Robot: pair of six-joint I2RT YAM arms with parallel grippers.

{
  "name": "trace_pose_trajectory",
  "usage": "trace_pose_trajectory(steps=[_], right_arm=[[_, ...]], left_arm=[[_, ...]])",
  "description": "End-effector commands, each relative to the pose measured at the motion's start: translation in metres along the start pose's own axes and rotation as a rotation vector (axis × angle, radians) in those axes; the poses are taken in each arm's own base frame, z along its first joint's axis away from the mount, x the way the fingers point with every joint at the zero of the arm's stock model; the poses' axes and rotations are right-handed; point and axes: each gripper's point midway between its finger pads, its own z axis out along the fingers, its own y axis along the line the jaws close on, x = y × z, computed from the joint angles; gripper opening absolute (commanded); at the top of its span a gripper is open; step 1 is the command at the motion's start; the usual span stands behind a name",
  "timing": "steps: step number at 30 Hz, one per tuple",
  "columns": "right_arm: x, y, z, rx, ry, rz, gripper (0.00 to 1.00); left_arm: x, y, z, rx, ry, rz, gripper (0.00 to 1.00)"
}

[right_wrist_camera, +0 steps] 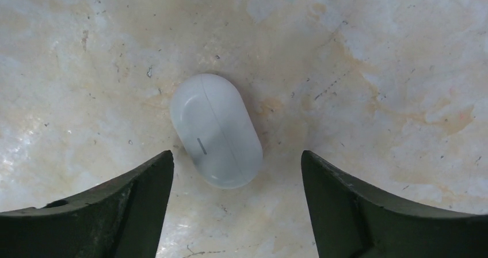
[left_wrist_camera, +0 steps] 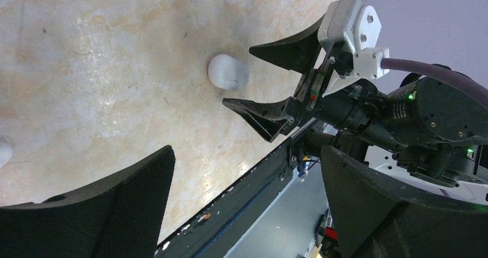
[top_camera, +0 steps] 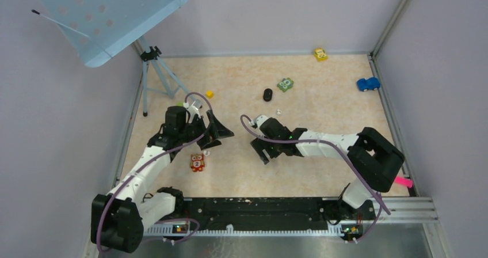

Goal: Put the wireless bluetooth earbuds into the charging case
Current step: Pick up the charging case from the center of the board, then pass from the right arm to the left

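Overhead, a tiny white earbud [top_camera: 278,112] lies on the tan marbled surface [top_camera: 259,177], on the far-edge side of the right hand [top_camera: 263,152]. From the left wrist, the left hand [left_wrist_camera: 247,154] gapes, released. From the right wrist, the right hand's spread fingers [right_wrist_camera: 86,217] flank a closed white pill-shaped charging case [right_wrist_camera: 216,131], apart from it.

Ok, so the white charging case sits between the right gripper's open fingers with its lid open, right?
No, the lid is closed: the right wrist view shows the white charging case lying shut, only its seam visible. It does sit between the open fingers of the right gripper.
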Motion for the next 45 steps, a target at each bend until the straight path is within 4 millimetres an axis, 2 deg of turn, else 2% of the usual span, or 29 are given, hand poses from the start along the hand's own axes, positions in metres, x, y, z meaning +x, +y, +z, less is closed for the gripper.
trace_pose_trajectory(steps=[1,2,4,5,10,15,21,26,34,40,45], right_arm=[[-0.020,0.004,0.005,-0.013,-0.048,-0.053,0.74],[-0.020,0.006,0.006,-0.026,-0.050,-0.056,0.69],[-0.018,0.009,0.009,-0.042,-0.053,-0.059,0.54],[-0.017,0.009,0.010,-0.044,-0.054,-0.057,0.50],[-0.015,0.013,0.010,-0.072,-0.071,-0.060,0.45],[-0.018,0.023,-0.001,-0.146,-0.170,-0.063,0.24],[-0.037,0.033,-0.038,-0.228,-0.366,0.011,0.25],[-0.045,0.046,-0.065,-0.326,-0.487,0.101,0.25],[-0.047,0.049,-0.078,-0.338,-0.501,0.140,0.26],[-0.048,0.049,-0.081,-0.333,-0.500,0.137,0.26],[-0.048,0.049,-0.083,-0.334,-0.507,0.141,0.26]], left_arm=[[0.002,0.005,0.001,-0.006,-0.002,0.007,0.99],[0.002,0.005,0.001,-0.004,-0.001,0.011,0.99],[0.003,0.004,0.002,0.008,0.006,0.013,0.99],[0.002,0.003,0.002,0.012,0.010,0.010,0.99],[0.007,-0.008,0.004,0.092,0.047,0.037,0.99],[0.015,-0.005,0.009,0.123,0.115,0.013,0.99],[0.020,-0.011,0.013,0.175,0.137,0.010,0.99],[0.043,-0.014,0.026,0.228,0.267,0.024,0.97],[0.044,-0.032,0.046,0.275,0.293,0.037,0.90],[0.061,-0.044,0.065,0.282,0.365,0.028,0.75],[0.053,-0.054,0.069,0.309,0.331,0.020,0.68]])
